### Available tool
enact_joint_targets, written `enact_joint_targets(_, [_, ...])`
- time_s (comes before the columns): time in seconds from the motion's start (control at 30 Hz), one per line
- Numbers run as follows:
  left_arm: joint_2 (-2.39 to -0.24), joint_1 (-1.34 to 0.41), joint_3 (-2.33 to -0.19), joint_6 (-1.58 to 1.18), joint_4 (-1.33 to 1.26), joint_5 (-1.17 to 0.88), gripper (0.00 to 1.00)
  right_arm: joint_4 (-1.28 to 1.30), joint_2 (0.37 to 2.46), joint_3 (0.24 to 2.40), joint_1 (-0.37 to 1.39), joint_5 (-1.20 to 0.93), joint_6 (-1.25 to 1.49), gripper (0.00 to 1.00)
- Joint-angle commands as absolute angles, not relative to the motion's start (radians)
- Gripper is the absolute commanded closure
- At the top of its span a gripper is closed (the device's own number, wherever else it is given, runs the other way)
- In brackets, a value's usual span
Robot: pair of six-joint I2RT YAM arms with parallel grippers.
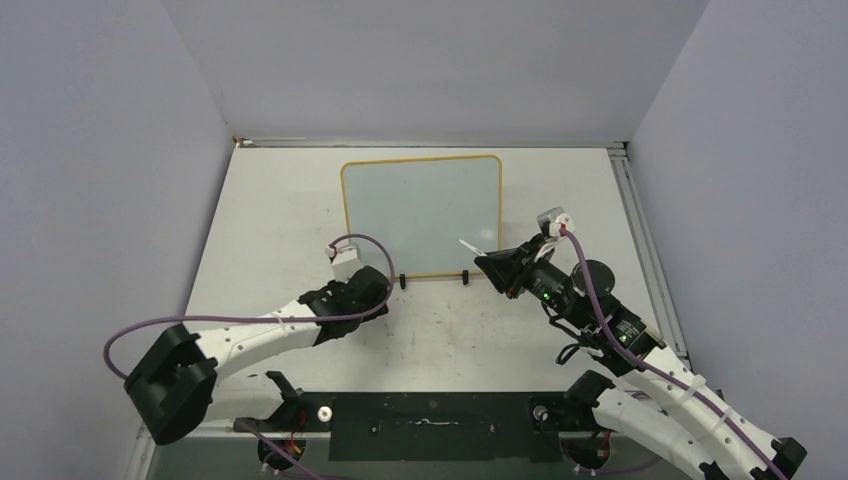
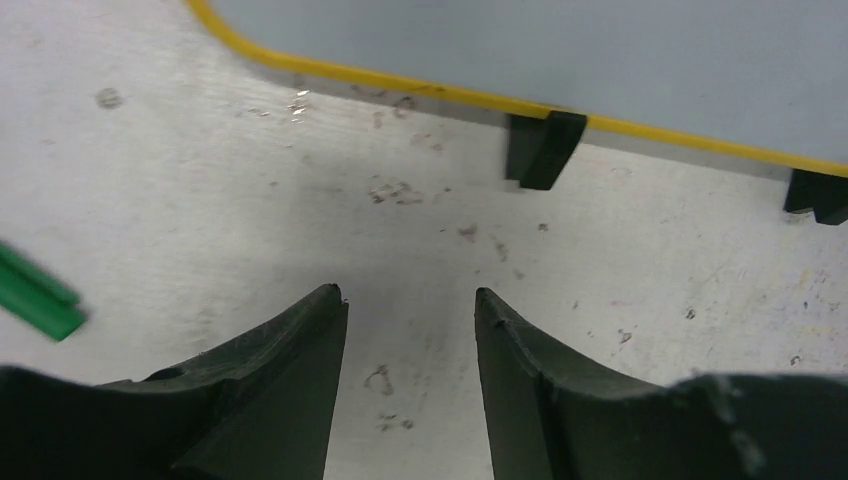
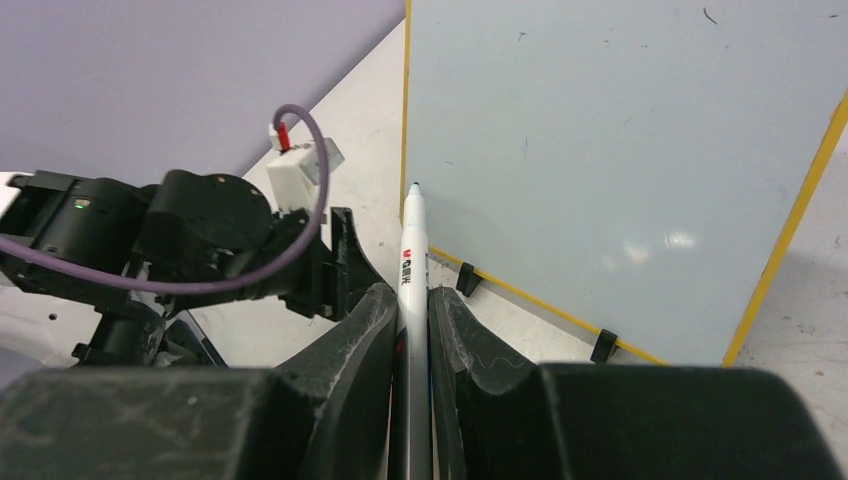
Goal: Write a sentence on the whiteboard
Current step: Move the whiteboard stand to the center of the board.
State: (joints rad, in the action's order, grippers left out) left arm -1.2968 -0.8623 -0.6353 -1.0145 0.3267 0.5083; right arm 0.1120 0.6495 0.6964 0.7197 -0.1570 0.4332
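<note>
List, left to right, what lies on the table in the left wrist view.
Green plastic piece → one black clip foot → second black clip foot at the right edge. The whiteboard spans the top: left out.

Your whiteboard (image 1: 420,215) shows a pale grey-blue sheen inside a thin yellow-orange frame, and its two clip feet (image 2: 541,148) are black. The bench (image 1: 280,220) is off-white, flecked with grey smudges. The left pincer (image 2: 410,295) and the right pincer (image 3: 412,292) are both matt black. The marker (image 3: 411,265) is white with red lettering and a dark tip. At nine o'clock in your left wrist view sits a bright green piece (image 2: 38,296). The cable (image 1: 140,330) is purple and the walls (image 1: 100,150) are lavender-grey.
</note>
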Motion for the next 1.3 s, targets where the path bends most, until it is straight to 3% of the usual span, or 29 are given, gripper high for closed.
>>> enact_joint_targets(0.0, [-1.47, -0.897, -0.775, -1.038, 0.15, 0.523, 0.52, 0.097, 0.641, 0.726, 0.722, -0.119, 0.442, 0.95])
enact_joint_targets(0.17, [-1.609, -0.904, -0.856, -1.017, 0.124, 0.539, 0.51, 0.109, 0.634, 0.731, 0.721, -0.105, 0.442, 0.95])
enact_joint_targets(0.43, [-1.693, -0.905, -0.879, -0.992, 0.119, 0.577, 0.6, 0.119, 0.636, 0.732, 0.722, -0.081, 0.429, 0.95])
enact_joint_targets(0.67, [-1.734, -0.907, -0.906, -0.966, 0.146, 0.654, 0.69, 0.113, 0.641, 0.726, 0.721, -0.083, 0.434, 0.95])
enact_joint_targets(1.17, [-1.768, -0.907, -0.911, -0.916, 0.139, 0.733, 0.7, 0.112, 0.653, 0.727, 0.721, -0.09, 0.439, 0.95])
enact_joint_targets(1.27, [-1.784, -0.908, -0.921, -0.896, 0.128, 0.726, 0.75, 0.112, 0.655, 0.727, 0.721, -0.093, 0.443, 0.95])
